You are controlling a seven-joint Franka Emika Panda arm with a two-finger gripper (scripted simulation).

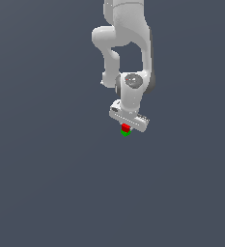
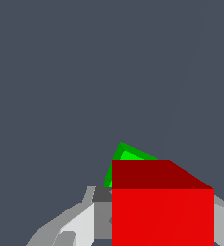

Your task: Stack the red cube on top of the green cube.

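The red cube [image 1: 125, 127] sits between the fingers of my white gripper [image 1: 126, 129], directly over the green cube [image 1: 125, 133], of which only a thin green edge shows beneath it. In the wrist view the red cube [image 2: 162, 211] fills the space between the two grey fingers [image 2: 96, 216], which press against its sides. The green cube [image 2: 125, 154] peeks out just beyond and under it, turned slightly relative to the red one. I cannot tell whether the red cube rests on the green cube or hangs just above it.
The plain dark grey floor [image 1: 46, 183] stretches around the cubes. The arm's white links [image 1: 126, 43] rise behind the gripper toward the top of the exterior view.
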